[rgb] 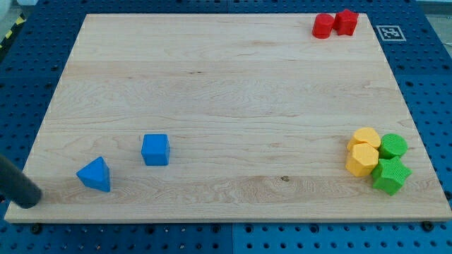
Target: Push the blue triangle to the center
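At the view's bottom left, my tip [31,203] rests on the wooden board [226,85] close to its bottom-left corner; the dark rod runs up and off the left edge, so most of it is cut off. There are no jaws to speak of, only this bare rod end, which holds nothing. The tip is apart from every block, with the blue triangle [95,174] the nearest, just up and to the view's right of it.

The blue triangle lies in the board's bottom-left part, well away from the middle. One apex points toward the view's top and slightly right, and its broad side faces the view's bottom; no long axis stands out. Just to its right and a little higher sits the blue cube [155,149], near but not touching, lying roughly on the line from the triangle toward the board's centre.

At the bottom right a tight cluster sits by the board's edge: two yellow blocks [364,152], seemingly hexagonal, stacked one above the other in the view and touching, with a green round-looking block [393,146] and a green star-like block [390,175] pressed against their right side. Their exact shapes are hard to make out.

Farthest off, at the top right corner, two red blocks [335,24] touch each other; their shapes are too small to tell
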You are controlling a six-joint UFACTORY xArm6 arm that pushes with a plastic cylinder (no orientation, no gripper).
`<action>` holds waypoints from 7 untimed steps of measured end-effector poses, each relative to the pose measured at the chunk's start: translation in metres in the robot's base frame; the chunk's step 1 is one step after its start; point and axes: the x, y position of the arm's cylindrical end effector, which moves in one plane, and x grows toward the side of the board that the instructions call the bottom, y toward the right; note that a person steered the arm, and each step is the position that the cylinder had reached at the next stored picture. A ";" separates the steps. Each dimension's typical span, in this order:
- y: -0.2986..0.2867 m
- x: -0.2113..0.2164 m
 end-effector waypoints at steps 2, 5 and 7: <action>0.063 -0.018; 0.105 -0.029; 0.139 -0.029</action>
